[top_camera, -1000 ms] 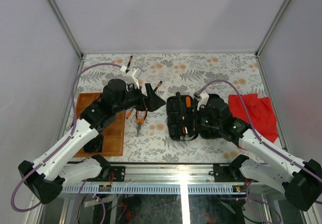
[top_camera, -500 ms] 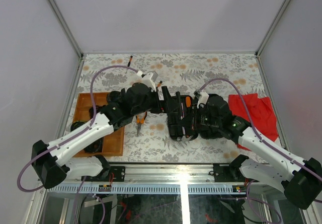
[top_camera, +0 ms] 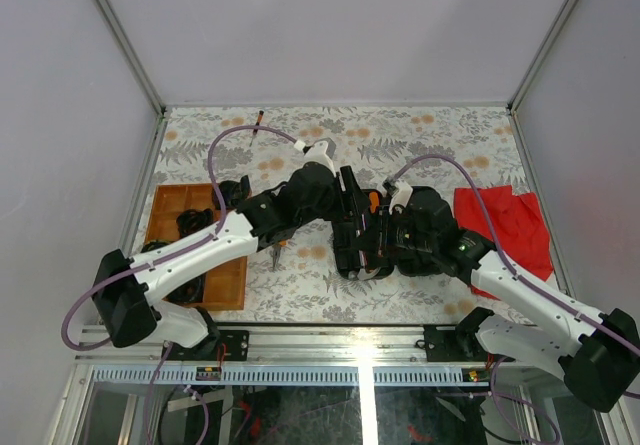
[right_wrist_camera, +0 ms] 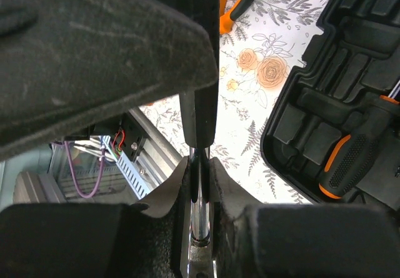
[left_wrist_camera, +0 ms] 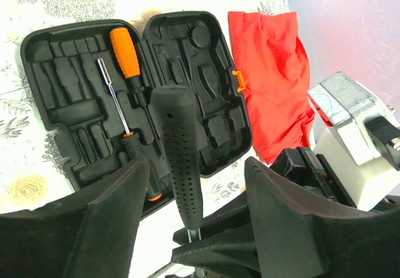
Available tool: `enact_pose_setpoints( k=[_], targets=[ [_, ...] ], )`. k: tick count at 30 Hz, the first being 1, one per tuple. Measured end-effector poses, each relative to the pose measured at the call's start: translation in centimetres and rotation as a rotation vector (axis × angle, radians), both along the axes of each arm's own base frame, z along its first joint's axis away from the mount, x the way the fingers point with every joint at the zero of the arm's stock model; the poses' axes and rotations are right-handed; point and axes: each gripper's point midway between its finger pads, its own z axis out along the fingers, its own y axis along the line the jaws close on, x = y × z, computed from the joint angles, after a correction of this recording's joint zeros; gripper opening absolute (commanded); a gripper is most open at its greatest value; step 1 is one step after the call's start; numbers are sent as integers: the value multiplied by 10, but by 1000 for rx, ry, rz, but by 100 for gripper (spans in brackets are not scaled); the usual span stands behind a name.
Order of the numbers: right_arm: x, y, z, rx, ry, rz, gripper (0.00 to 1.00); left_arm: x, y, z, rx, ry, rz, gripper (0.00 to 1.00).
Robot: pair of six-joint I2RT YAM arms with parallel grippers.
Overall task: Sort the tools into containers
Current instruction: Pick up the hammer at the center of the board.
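Item: hammer (left_wrist_camera: 181, 159), slim, with a black dimpled handle and a steel shank. My right gripper (right_wrist_camera: 199, 187) is clamped on the shank just under the handle, and the head is hidden behind those fingers. The hammer is held in the air over the tool case (left_wrist_camera: 209, 97); I cannot tell which edge it is nearest. My left gripper (left_wrist_camera: 195, 165) stands spread on either side of the handle, not touching it. The case lies open and flat, with its orange latch (left_wrist_camera: 238, 81) on the edge toward the red cloth (left_wrist_camera: 269, 72). Inside it are an orange-handled screwdriver (left_wrist_camera: 127, 56) and a slim steel driver (left_wrist_camera: 115, 100), whose black grip is partly cut off by my left finger. The pliers (top_camera: 278, 235) lie on the case's other side, showing a bit of orange handle and their steel jaw tips under my left arm. The wooden tray (top_camera: 165, 200) sits beyond them, largely covered, its contents unclear.
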Motion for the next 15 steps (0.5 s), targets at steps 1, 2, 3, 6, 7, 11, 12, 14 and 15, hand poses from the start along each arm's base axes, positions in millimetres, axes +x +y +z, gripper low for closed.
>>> enact_pose_setpoints(
  k=[1, 2, 3, 6, 7, 11, 12, 14, 15],
  targets=[
    [1, 0, 0, -2, -1, -4, 0, 0, -3, 1, 3, -1, 3, 55],
    [2, -1, -1, -4, -3, -11, 0, 0, -4, 1, 6, -2, 6, 53],
    [3, -1, -1, -6, -4, -17, 0, 0, -6, 2, 7, -4, 10, 51],
    [4, -1, -1, -6, -3, -27, 0, 0, -7, 0, 16, -2, 22, 42],
    [4, -1, -1, -6, -2, -29, 0, 1, -6, -2, 21, 2, 28, 39],
    [4, -1, 0, -1, 0, -31, 0, 3, -6, -10, 38, 14, 41, 33],
    [5, 0, 1, 2, -2, -31, 0, 3, -6, -11, 41, 16, 43, 33],
    [6, 0, 3, 9, -9, -32, 0, 3, -6, -12, 44, 18, 44, 32],
    [6, 1, 4, 13, -13, -32, 0, 3, -6, -13, 46, 19, 44, 31]
  ],
)
